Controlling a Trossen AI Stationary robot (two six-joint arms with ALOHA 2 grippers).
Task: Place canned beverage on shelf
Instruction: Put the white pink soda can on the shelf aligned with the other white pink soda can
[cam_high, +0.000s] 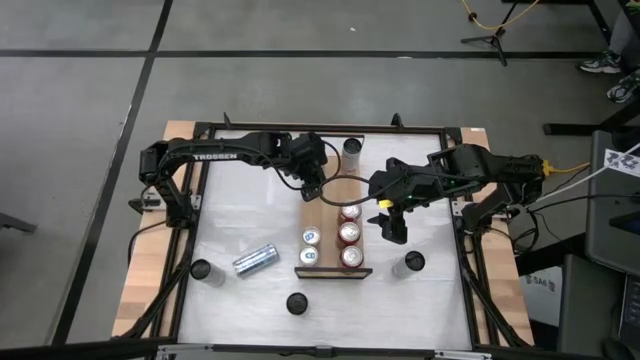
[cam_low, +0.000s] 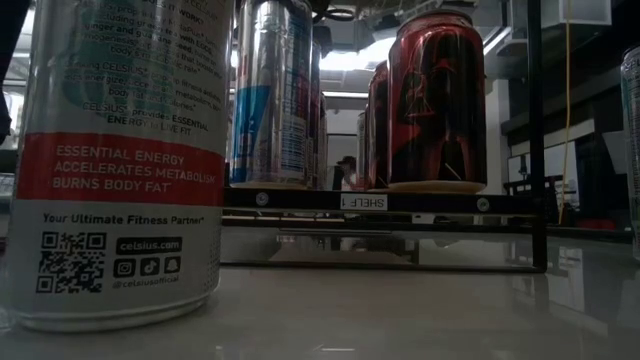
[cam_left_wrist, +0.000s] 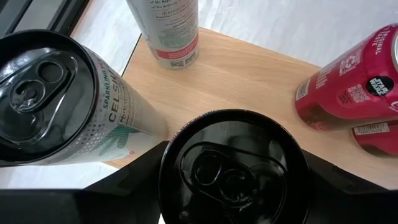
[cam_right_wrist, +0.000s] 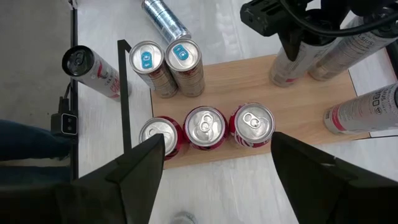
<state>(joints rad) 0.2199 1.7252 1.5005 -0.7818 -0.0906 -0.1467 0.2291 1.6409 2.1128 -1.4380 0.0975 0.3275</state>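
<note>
Black-topped can (cam_left_wrist: 235, 168) sits ungripped at your part-open left gripper (cam_left_wrist: 233, 177) over the shelf (cam_left_wrist: 249, 81) (right gripper (cam_right_wrist: 214, 163) hangs wide open, empty).

This is a robotics lab or test workspace. Two dark arms are bolted to a black metal frame (cam_high: 320, 128) around a white table (cam_high: 250, 215) on a grey concrete floor crossed by black tape lines (cam_high: 300, 54). A tripod's feet (cam_high: 487, 38), a yellow cable (cam_high: 500, 15) and grey equipment cases (cam_high: 612, 225) ring the rig. The wooden plank carries a printed "SHELF1" label (cam_low: 364, 202) (a mock-up, not a shop fixture).
</note>
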